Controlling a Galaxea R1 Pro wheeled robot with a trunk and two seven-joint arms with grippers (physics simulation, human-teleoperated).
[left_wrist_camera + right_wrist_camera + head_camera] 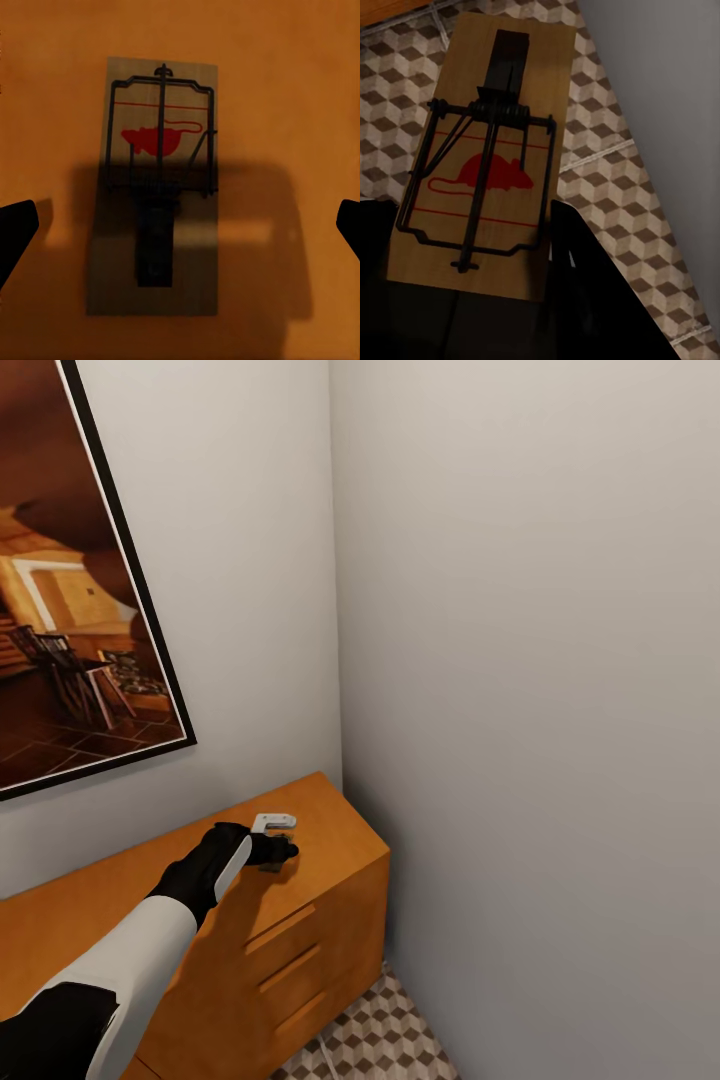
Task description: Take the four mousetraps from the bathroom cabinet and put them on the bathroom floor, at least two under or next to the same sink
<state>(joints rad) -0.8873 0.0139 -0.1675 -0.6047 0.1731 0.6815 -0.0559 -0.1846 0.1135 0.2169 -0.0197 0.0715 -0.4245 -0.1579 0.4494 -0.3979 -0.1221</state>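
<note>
Orange-brown wooden cabinet [330, 830] top: your left hand [180, 225], fingers apart, straddles a flat wooden mousetrap [157, 187]; lower squarely, then pinch.

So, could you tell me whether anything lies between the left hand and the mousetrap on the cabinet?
Nothing visible does. The left hand hangs open right over the mousetrap, which lies flat on the bare cabinet top, one finger at either side of it.

Framed picture [70, 590], pale walls [530, 660]
</note>
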